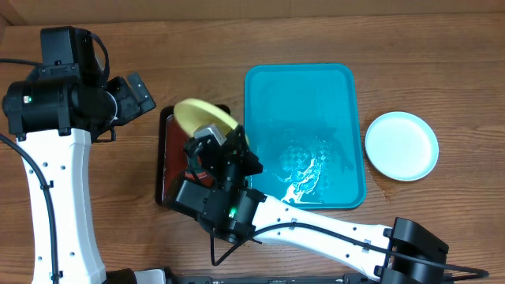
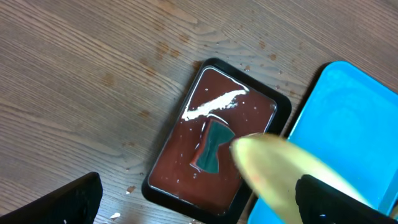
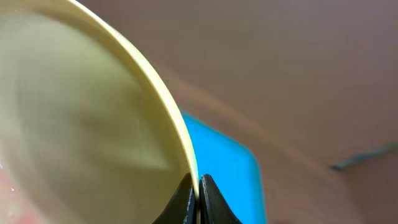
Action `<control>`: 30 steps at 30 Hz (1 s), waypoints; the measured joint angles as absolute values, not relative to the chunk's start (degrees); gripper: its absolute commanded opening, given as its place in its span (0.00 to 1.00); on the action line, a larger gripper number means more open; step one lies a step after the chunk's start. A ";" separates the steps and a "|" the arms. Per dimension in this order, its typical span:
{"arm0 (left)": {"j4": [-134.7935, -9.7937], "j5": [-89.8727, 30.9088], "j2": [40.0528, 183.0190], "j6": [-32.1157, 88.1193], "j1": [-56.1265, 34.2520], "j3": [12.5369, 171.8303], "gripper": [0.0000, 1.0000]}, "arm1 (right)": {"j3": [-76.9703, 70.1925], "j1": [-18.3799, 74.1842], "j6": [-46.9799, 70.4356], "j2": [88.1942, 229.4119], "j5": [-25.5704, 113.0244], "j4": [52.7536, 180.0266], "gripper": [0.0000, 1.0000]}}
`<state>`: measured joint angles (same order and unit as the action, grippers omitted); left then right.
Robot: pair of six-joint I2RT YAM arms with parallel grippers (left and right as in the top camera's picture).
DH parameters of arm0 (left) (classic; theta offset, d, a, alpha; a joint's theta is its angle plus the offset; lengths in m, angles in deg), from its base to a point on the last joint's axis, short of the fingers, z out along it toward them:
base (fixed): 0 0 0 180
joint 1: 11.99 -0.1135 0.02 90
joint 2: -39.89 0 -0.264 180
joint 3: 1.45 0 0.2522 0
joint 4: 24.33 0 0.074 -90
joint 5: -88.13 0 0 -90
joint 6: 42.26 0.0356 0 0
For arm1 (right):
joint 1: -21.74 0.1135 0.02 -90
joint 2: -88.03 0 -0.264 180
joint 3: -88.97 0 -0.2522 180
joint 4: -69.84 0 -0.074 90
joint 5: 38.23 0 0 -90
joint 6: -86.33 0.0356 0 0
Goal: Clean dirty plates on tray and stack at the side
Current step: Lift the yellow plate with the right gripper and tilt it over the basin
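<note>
Right gripper (image 3: 198,186) has its two fingers pinched nearly together on the rim of a pale yellow plate (image 1: 201,117), holding it tilted on edge above the small black tray (image 2: 214,63). That tray's dark red inside is wet, and a dark green scrap (image 2: 211,146) lies in it. Just to the right sits the big turquoise tray (image 1: 300,87), with a wet shine on its floor. A bluish-white plate (image 1: 401,146) lies flat on the wooden table (image 1: 237,39), near the turquoise tray's right side but apart from it. Left gripper (image 1: 140,96) hangs over the wood to the left of the black tray, fingers spread wide with nothing between them
</note>
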<state>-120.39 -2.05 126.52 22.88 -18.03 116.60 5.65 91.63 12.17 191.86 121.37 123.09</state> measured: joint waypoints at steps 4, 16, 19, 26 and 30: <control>-120.39 -2.05 126.52 22.88 -18.03 116.60 1.00 | 5.65 91.08 12.60 191.86 118.07 123.13 0.04; -120.39 -2.05 126.52 22.88 -18.03 116.60 1.00 | 5.65 89.33 10.15 191.86 120.94 121.08 0.04; -120.39 -2.05 126.52 22.88 -18.03 116.60 1.00 | 5.65 89.33 9.98 191.86 120.72 120.51 0.04; -120.39 -2.05 126.52 22.88 -18.03 116.60 1.00 | 5.65 89.33 9.78 191.86 120.61 120.23 0.04; -120.39 -2.05 126.52 22.88 -18.03 116.60 1.00 | 5.65 89.33 9.78 191.86 120.61 120.23 0.04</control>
<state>-120.39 -2.05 126.52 22.88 -18.03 116.60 5.65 89.33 9.78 191.86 120.61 120.23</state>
